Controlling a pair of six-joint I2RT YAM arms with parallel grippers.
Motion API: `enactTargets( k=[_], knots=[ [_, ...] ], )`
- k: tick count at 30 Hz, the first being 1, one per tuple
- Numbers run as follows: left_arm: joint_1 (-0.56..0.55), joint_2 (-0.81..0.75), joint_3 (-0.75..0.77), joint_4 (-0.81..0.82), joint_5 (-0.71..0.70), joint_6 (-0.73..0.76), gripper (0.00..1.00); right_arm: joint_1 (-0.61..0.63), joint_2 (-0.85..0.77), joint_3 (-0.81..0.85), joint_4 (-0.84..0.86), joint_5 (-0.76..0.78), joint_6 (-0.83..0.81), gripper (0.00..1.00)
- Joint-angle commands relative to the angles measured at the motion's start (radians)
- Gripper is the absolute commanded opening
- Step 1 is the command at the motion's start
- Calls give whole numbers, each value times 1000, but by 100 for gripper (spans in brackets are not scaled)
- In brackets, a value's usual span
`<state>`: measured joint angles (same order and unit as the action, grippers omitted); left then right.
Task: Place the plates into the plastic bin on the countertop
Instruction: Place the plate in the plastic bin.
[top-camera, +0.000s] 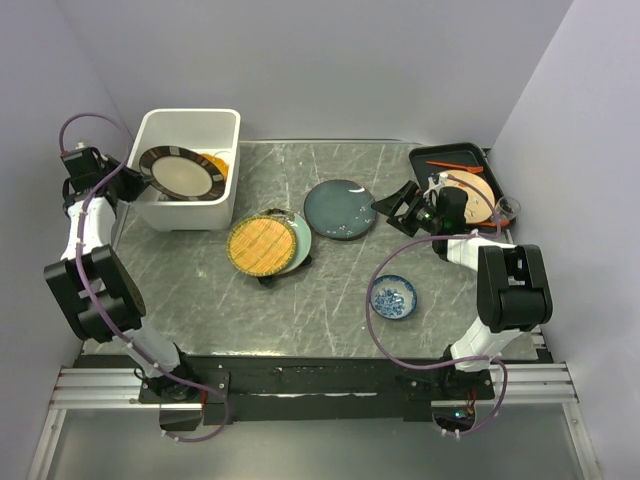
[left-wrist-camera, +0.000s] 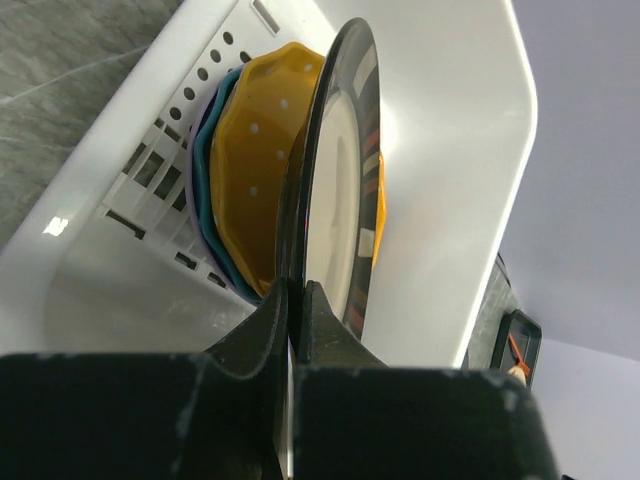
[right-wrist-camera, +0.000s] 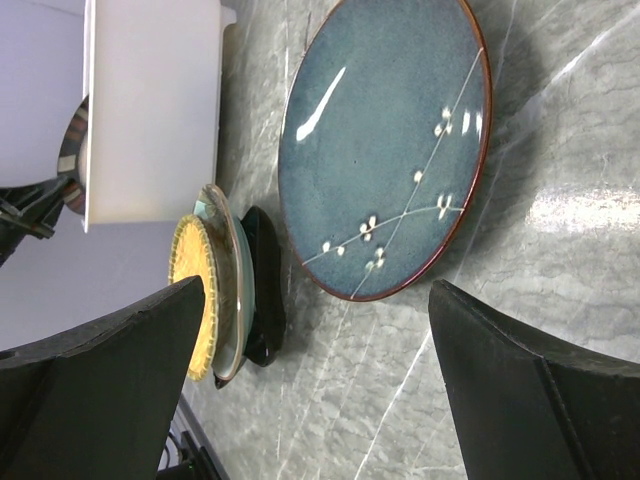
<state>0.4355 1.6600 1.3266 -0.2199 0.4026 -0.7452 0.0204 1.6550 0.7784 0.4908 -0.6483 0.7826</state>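
Observation:
My left gripper (top-camera: 143, 168) is shut on the rim of a dark brown plate (top-camera: 180, 173) with a cream centre and holds it tilted over the white plastic bin (top-camera: 225, 125). In the left wrist view the fingers (left-wrist-camera: 296, 300) pinch that plate (left-wrist-camera: 340, 180) edge-on; an orange dotted plate (left-wrist-camera: 260, 150), a teal plate (left-wrist-camera: 204, 205) and a lavender edge stand in the bin (left-wrist-camera: 450, 150). My right gripper (top-camera: 400, 205) is open and empty beside the grey-blue plate (top-camera: 340, 208), which also shows in the right wrist view (right-wrist-camera: 385, 150). A yellow woven plate (top-camera: 262, 244) lies on a pale green plate (top-camera: 298, 245).
A dark star-shaped plate (right-wrist-camera: 265, 290) lies under the yellow stack. A small blue-and-white dish (top-camera: 394, 296) sits at the front right of the countertop (top-camera: 330, 300). A black tray (top-camera: 450, 158), a tan plate (top-camera: 472, 195) and a small glass (top-camera: 508, 208) are at the right rear.

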Motion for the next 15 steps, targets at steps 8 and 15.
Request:
enactTargets(
  k=[8, 15],
  knots=[
    [-38, 50, 158, 39, 32, 24, 1, 6, 8, 22, 6, -8, -22, 100],
    [-44, 81, 197, -50, -39, 52, 4, 6, 11, 25, 2, -8, -25, 100]
  ],
)
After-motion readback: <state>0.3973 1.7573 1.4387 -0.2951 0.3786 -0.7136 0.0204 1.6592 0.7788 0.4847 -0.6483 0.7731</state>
